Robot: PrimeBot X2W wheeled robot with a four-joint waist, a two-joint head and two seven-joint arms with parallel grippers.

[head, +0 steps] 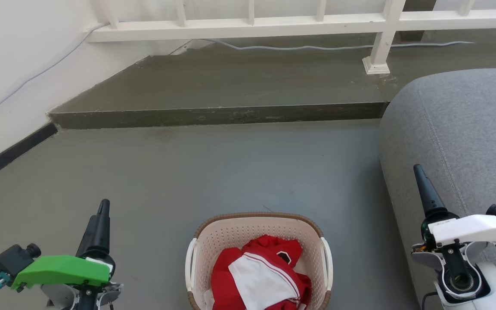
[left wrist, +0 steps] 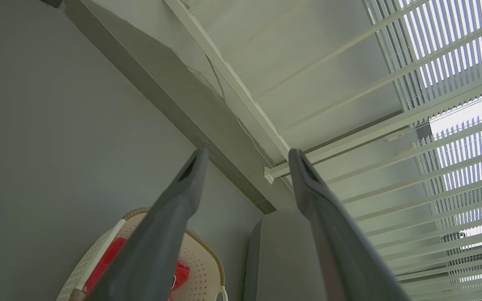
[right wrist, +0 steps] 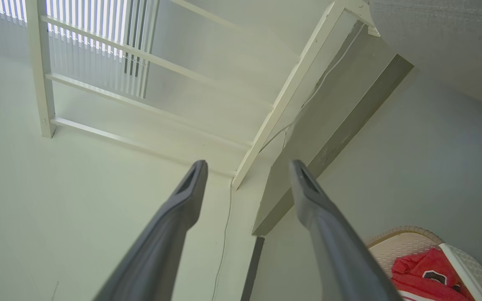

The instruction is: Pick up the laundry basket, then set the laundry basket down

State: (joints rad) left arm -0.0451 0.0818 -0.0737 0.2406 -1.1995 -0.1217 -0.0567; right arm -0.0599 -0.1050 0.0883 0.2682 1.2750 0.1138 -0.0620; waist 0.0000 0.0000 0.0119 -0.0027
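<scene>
Laundry basket [head: 260, 241]: rounded cream perforated plastic w/ brown woven-look rim

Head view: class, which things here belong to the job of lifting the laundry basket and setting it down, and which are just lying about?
Belongs to the job:
laundry basket, on the floor
left gripper, open
right gripper, open

Just lying about:
red and white garment, inside the basket
grey sofa
white railing
cable
step
</scene>
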